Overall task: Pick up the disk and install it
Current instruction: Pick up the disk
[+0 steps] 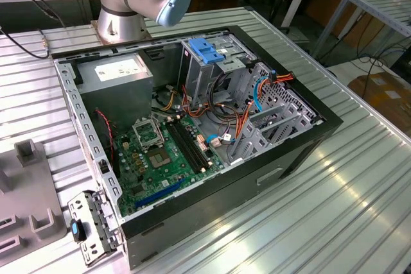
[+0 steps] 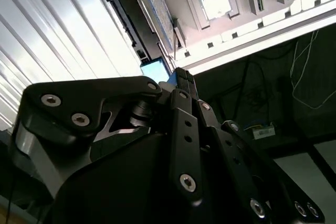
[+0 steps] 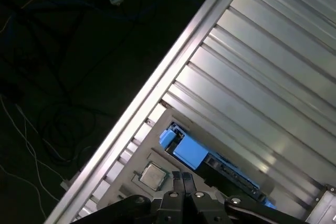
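The disk [image 3: 227, 169] lies on a pale grey fixture tray [image 3: 128, 169] at the edge of the ribbed metal table. It is a flat dark slab with a blue plastic rail [image 3: 184, 149] at the end nearest me. In the second wrist view the disk [image 2: 132, 24] runs away from my fingertips, and its blue rail end [image 2: 155, 70] sits just beside them. My gripper [image 3: 183, 178] hangs above the tray close to that blue end, its two black fingers [image 2: 181, 80] pressed together with nothing between them. They do not touch the disk.
A square silver processor chip [image 3: 153, 176] rests in a pocket of the tray beside the gripper. An open computer case [image 1: 192, 126] lies on the table [image 1: 359, 190], holding a grey power supply box [image 1: 115, 75] and a metal drive cage with a blue handle [image 1: 205, 51]. Dark floor with cables [image 3: 63, 77] lies beyond the table edge.
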`<state>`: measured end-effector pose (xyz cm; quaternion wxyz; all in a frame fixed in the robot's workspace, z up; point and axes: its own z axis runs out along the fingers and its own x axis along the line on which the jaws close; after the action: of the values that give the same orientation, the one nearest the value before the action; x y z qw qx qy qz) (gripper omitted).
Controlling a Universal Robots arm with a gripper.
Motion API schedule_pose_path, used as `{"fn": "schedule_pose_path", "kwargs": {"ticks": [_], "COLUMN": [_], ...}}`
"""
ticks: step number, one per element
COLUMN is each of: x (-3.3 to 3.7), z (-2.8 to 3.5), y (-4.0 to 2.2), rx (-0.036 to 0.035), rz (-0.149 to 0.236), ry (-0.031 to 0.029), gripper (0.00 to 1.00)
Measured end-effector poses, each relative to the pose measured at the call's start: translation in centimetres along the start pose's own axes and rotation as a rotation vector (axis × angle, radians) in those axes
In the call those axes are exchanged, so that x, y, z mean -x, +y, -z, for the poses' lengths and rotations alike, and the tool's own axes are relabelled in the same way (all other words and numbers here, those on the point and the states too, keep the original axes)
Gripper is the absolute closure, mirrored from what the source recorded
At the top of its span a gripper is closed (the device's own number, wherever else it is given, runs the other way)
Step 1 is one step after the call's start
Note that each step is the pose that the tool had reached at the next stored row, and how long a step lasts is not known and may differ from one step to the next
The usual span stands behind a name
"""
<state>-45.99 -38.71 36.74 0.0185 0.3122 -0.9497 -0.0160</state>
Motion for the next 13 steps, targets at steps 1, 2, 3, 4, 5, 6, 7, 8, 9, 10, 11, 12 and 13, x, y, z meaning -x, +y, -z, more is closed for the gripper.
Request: {"fn": "schedule_pose_path", "kwargs": {"ticks": [1,2,3,4,5,6,7,8,9,10,11,12,13], "x": [0.0,0.0,0.0,0.0,0.0,0.0,0.0,0.0,0.0,0.0,0.0,0.0,0.0], "z": [0.0,0.0,0.0,0.0,0.0,0.0,-0.01,-0.01,-0.01,0.0,-0.01,0.0,-0.01], "y": [0.0,0.0,0.0,0.0,0.0,0.0,0.0,0.0,0.0,0.0,0.0,0.0,0.0], "rx": [-0.0002,-0.0003,-0.0006,-0.0011,-0.0014,-0.0018,-0.0023,-0.0026,-0.0029,-0.0032,-0.0035,-0.0039,-0.0044], "rz": [0.015,0.027,0.037,0.059,0.073,0.087,0.106,0.119,0.13,0.146,0.158,0.176,0.199], "ry": [0.0004,0.0009,0.0013,0.0021,0.0027,0.0032,0.0038,0.0043,0.0048,0.0055,0.0059,0.0067,0.0076], "gripper": [0.89,0.89,0.89,0.89,0.89,0.89,0.89,0.89,0.89,0.89,0.89,0.89,0.89]}}
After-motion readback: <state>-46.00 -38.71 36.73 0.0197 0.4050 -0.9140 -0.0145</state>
